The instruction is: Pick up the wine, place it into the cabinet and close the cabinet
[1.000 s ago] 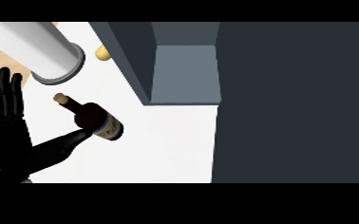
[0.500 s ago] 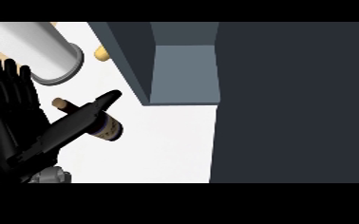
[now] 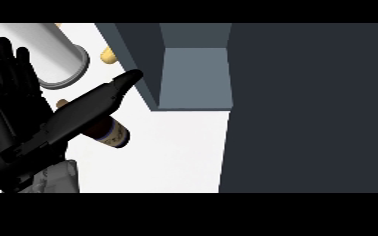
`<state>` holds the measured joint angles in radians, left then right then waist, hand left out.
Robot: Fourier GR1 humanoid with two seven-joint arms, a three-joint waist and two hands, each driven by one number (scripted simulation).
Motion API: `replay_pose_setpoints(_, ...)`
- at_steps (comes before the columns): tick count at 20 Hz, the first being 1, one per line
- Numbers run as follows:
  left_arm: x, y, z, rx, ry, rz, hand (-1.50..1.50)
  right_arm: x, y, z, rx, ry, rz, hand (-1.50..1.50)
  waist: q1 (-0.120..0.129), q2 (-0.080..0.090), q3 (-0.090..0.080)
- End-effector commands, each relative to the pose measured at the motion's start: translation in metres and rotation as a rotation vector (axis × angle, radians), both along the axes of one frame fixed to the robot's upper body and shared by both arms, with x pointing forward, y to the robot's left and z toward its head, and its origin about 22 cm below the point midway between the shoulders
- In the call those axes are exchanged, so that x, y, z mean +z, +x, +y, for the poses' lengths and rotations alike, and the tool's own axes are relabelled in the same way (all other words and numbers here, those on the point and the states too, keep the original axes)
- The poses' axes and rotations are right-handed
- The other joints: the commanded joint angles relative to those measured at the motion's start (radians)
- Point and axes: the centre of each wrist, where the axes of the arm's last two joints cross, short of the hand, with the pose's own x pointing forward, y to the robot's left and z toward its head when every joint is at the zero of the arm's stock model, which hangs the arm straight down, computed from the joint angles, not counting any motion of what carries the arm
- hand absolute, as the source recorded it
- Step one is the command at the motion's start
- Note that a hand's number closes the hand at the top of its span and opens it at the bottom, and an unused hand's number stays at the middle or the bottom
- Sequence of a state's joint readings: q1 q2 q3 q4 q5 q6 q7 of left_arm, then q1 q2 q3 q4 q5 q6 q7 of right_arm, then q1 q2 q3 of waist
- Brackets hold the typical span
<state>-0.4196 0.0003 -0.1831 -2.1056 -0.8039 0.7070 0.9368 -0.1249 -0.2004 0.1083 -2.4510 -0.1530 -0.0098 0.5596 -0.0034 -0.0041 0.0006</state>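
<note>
Left hand [image 3: 44,125] stretched open over the wine bottle [image 3: 114,134], which stands on the white surface [image 3: 177,155] near its left edge. Grey cylinder [image 3: 55,60] at the top left corner, open cabinet [image 3: 193,77] just right of the fingertips.

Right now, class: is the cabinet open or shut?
Open. The cabinet shows its grey inside, and the wine stands outside on the counter.

The left hand [image 3: 44,125] hides most of the wine [image 3: 114,135]; the right hand is out of view.
</note>
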Motion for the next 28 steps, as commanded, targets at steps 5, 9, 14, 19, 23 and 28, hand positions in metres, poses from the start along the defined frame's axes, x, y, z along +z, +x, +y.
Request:
replay_pose_setpoints(5, 0.019, 0.009, -0.01, 0.031, -0.029, 0.069, -1.5, 0.031, -0.038, 0.001, 0.023, 0.032, -0.017, -1.5, -0.004, -0.001, -0.001)
replay_pose_setpoints(9, 0.019, 0.023, -0.003, 0.043, -0.056, 0.068, -1.5, 0.039, -0.032, -0.005, 0.015, 0.023, -0.025, -1.5, -0.006, 0.001, 0.0)
replay_pose_setpoints(14, -0.003, 0.022, -0.001, 0.074, -0.071, 0.078, -1.5, 0.055, -0.025, -0.001, 0.017, 0.015, -0.016, -1.5, -0.003, 0.001, -0.001)
replay_pose_setpoints(19, -0.022, 0.043, 0.023, 0.146, -0.054, 0.085, -1.5, 0.058, -0.029, 0.003, 0.003, 0.007, -0.031, -1.5, -0.005, 0.003, -0.002)
replay_pose_setpoints(23, -0.025, 0.034, 0.02, 0.164, -0.059, 0.081, -1.5, 0.058, -0.03, -0.006, 0.007, 0.01, -0.024, -1.5, -0.003, 0.002, 0.0)
replay_pose_setpoints(28, -0.05, 0.033, 0.044, 0.183, -0.061, 0.139, -1.5, 0.074, -0.03, 0.003, 0.002, 0.013, -0.039, -1.5, -0.004, 0.001, -0.002)
